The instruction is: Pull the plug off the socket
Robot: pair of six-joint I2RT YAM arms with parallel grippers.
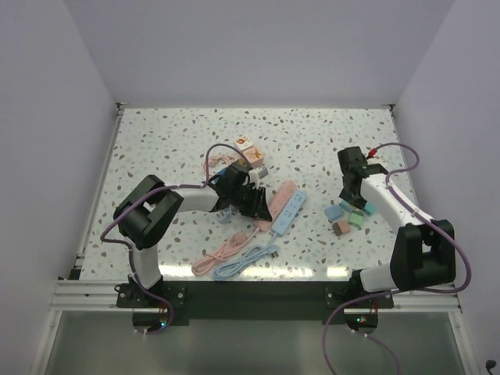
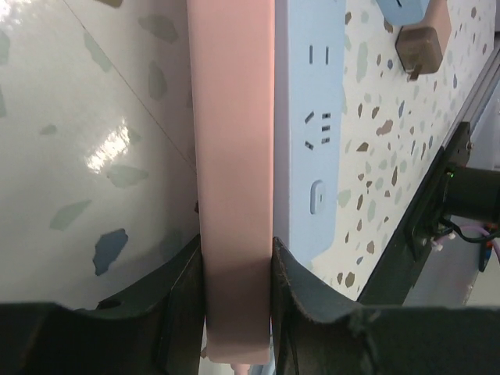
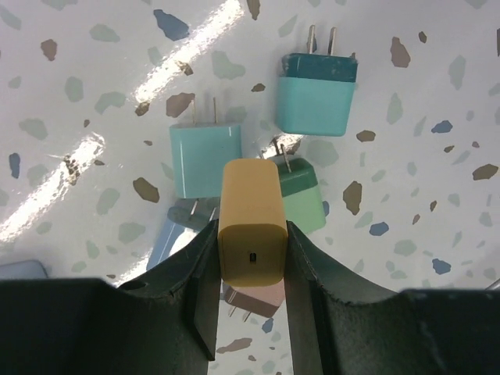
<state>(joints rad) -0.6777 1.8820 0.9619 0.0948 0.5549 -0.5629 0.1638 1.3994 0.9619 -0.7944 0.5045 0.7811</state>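
Observation:
My left gripper [image 1: 248,199] [image 2: 234,254] is shut on the near end of a pink power strip [image 1: 283,195] [image 2: 233,141] that lies on the table. A light blue power strip [image 1: 289,212] [image 2: 316,117] lies right beside it, its sockets empty. My right gripper [image 1: 355,191] [image 3: 251,234] is shut on a yellow plug [image 3: 251,223] and holds it above a pile of loose plugs [image 1: 348,219]. The pile includes a teal plug [image 3: 316,94], a light blue plug [image 3: 205,160] and a green plug [image 3: 305,203]. The yellow plug is free of any socket.
A pink cable [image 1: 223,251] and a blue cable [image 1: 248,262] run from the strips toward the front edge. A coiled pink cable [image 1: 215,160] and small blocks [image 1: 250,150] lie behind the left gripper. A brown plug [image 2: 422,47] lies to the right of the blue strip.

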